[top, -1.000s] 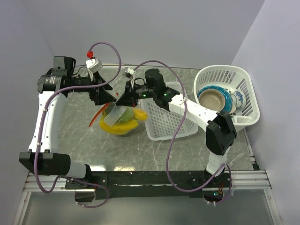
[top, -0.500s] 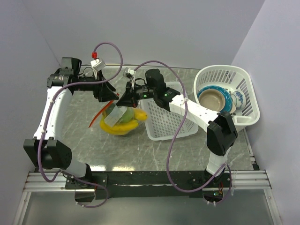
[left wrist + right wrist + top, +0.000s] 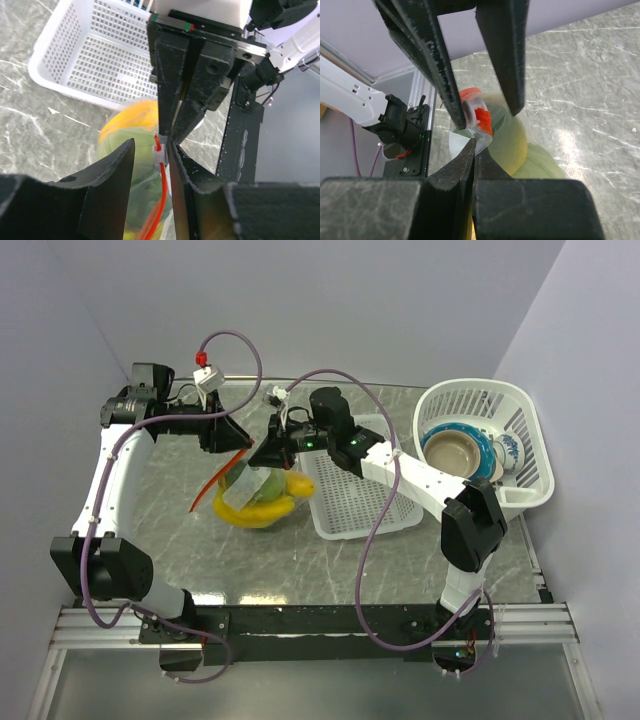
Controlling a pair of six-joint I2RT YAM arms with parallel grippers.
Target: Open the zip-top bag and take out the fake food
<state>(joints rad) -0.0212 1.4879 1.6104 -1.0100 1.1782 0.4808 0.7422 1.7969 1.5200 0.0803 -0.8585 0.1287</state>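
Note:
The clear zip-top bag (image 3: 248, 492) hangs over the table, bulging with fake food: a yellow banana bunch (image 3: 262, 512) and a green leafy ball (image 3: 125, 160). My right gripper (image 3: 266, 454) is shut on the bag's top edge (image 3: 481, 141), just below the white slider (image 3: 477, 116). My left gripper (image 3: 237, 443) faces it from the left. In the left wrist view its jaws straddle the slider (image 3: 159, 155) and the orange-red zip strip (image 3: 161, 190). The slider lies against one finger (image 3: 182, 170), and a gap shows to the other finger, so it is open.
A flat white slotted basket (image 3: 355, 495) lies just right of the bag, under the right arm. A round white basket (image 3: 530, 455) at the far right holds blue and tan bowls. Walls stand close at the back and right.
My left arm has swung in toward the bag's mouth and its jaws have narrowed around the slider. The right gripper and the bag have stayed put.

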